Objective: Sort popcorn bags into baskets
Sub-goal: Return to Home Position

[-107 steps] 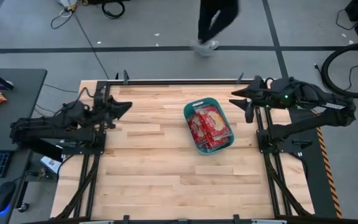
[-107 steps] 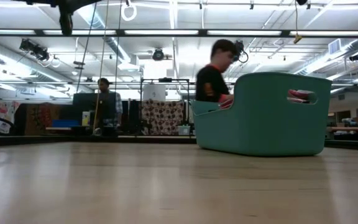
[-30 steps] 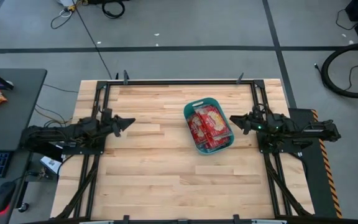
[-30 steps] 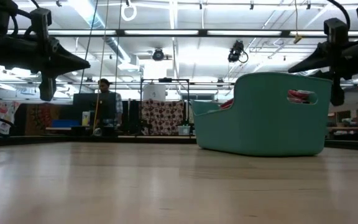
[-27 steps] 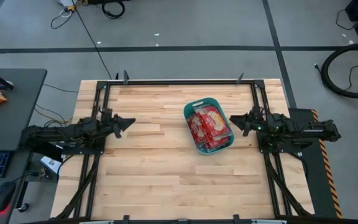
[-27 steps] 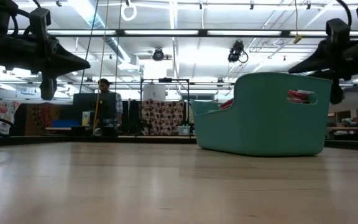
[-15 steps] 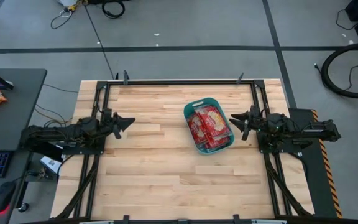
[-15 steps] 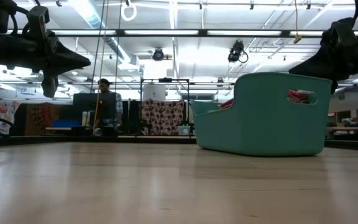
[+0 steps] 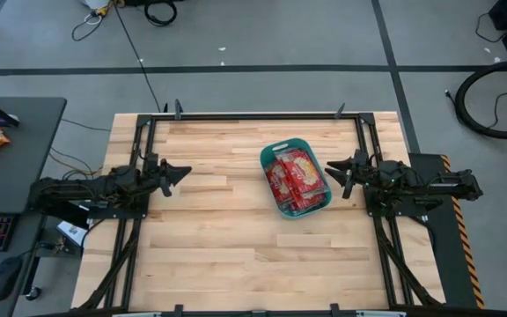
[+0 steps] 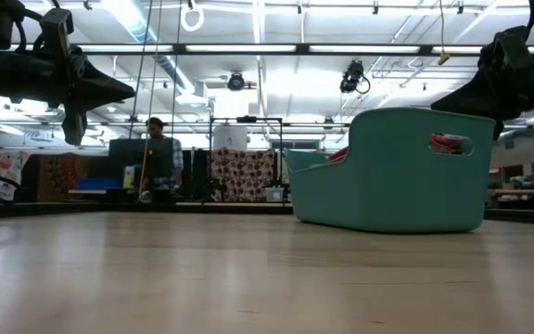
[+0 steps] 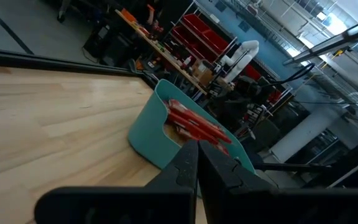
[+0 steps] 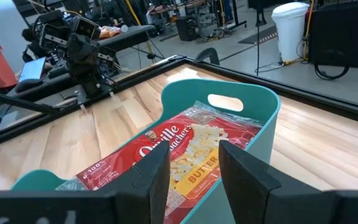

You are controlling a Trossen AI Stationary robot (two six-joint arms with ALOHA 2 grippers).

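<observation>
Basket on the table, right of centre; red popcorn bags stacked flat inside it. I see my right hand raised just beside the basket's right wall, not touching it, fingers parted a little, holding nothing. My left hand hovers over the table's left side, well apart from the basket, fingers pressed together, empty.

place: robotics lab in an open industrial hall | floor: grey concrete with dark tape lines, loose cables at upper left | rig: wooden desk in a metal frame, robot arms mounted at both ends | ceiling: long strip lights | background: shelving with red bins, a person standing mid-left
</observation>
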